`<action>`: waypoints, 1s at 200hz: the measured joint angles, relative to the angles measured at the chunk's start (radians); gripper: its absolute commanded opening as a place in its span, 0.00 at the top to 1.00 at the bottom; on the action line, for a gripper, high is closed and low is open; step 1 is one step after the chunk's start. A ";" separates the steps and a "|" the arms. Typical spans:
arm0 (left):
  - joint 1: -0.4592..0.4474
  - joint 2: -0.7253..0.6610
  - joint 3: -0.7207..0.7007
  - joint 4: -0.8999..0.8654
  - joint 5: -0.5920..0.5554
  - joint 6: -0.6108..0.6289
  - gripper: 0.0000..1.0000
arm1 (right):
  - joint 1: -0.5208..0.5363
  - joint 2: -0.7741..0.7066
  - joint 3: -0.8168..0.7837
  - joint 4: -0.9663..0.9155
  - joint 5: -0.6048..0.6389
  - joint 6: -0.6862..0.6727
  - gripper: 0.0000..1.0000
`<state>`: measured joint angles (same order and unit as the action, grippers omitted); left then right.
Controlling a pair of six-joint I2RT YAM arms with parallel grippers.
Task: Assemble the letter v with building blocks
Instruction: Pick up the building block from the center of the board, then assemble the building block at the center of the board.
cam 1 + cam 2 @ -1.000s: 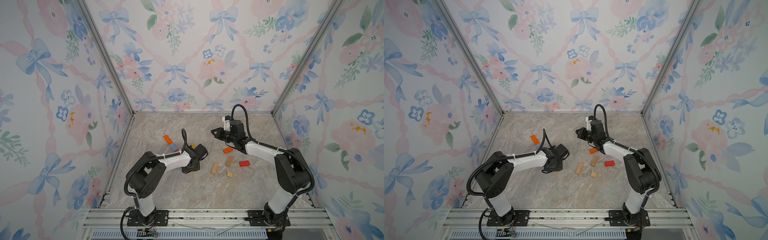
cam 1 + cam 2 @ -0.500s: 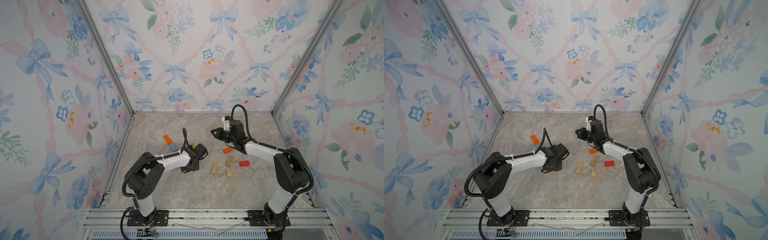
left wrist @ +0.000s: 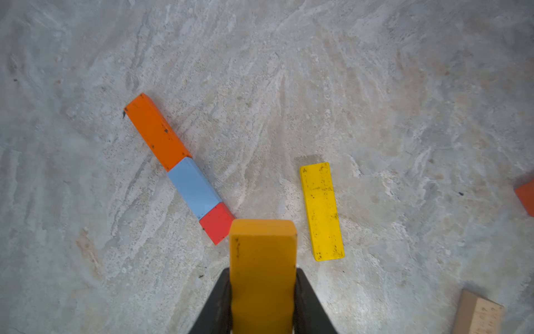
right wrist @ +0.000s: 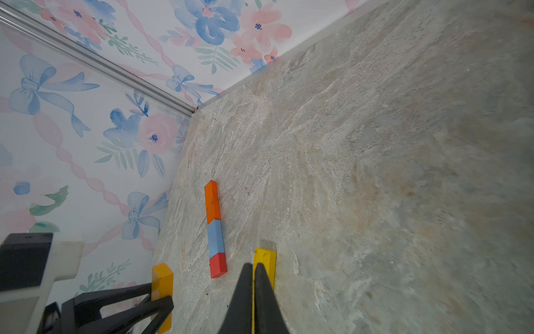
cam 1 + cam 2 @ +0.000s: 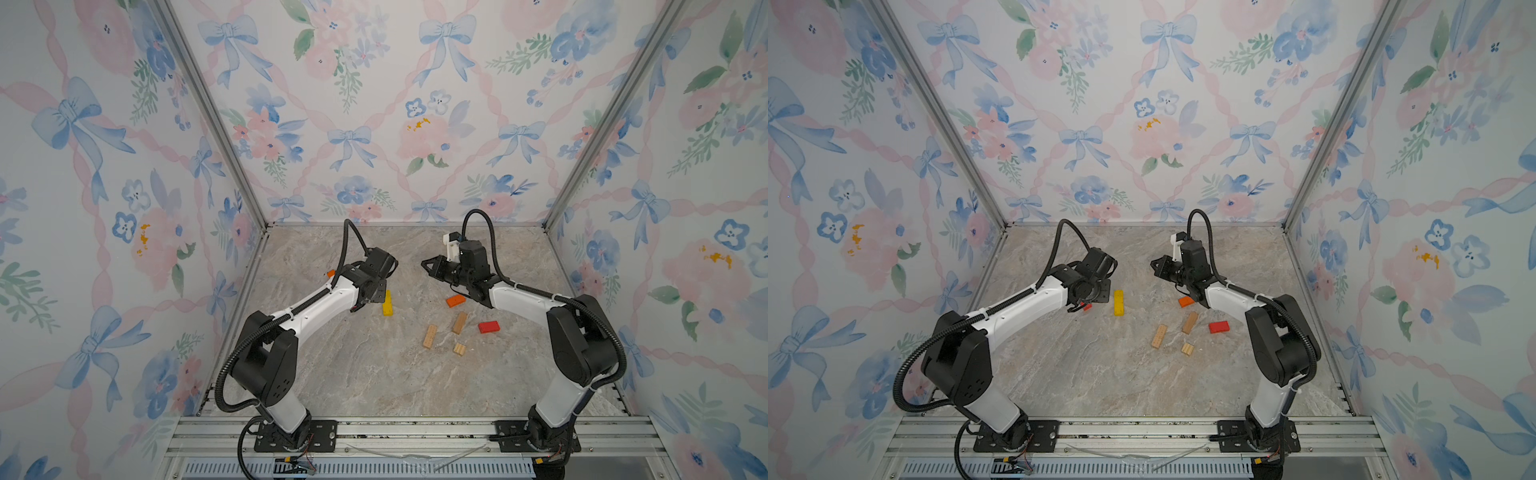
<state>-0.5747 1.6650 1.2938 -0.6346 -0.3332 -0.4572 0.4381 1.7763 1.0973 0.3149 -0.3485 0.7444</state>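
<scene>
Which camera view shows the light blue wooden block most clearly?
The left wrist view: the light blue wooden block lies fully in sight, end to end between an orange wooden block and a red wooden block. The right wrist view shows the block narrower, at a slant. In both top views the left arm covers it.

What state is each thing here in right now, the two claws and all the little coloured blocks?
Left gripper: shut on the amber block.
Right gripper: shut, empty.
Orange block: flat, first in a diagonal row.
Blue block: flat, butted between orange and red.
Short red block: flat, ending that row.
Yellow block: flat, apart from the row.
Second orange block: flat, loose.
Long red block: flat, loose.
Tan blocks: three, flat, loose, apart.
</scene>
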 measured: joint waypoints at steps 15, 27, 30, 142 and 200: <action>0.015 0.032 0.029 0.005 0.012 0.071 0.90 | 0.000 0.005 0.000 0.000 -0.003 0.000 0.92; 0.028 0.063 0.050 0.008 0.030 0.125 0.90 | 0.000 0.011 0.000 0.000 -0.006 0.000 0.92; 0.032 0.072 0.057 0.007 0.039 0.142 0.89 | 0.000 0.012 0.000 0.000 -0.007 0.000 0.92; 0.135 0.254 0.146 0.006 0.230 0.500 0.91 | -0.030 0.018 0.000 0.021 -0.042 0.012 0.92; 0.135 0.331 0.148 0.007 0.243 0.563 0.91 | -0.039 0.025 0.000 0.048 -0.061 0.031 0.92</action>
<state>-0.4397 1.9961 1.4422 -0.6273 -0.0902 0.1062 0.3988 1.8011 1.0973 0.3626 -0.4091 0.7750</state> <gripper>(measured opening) 0.316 0.076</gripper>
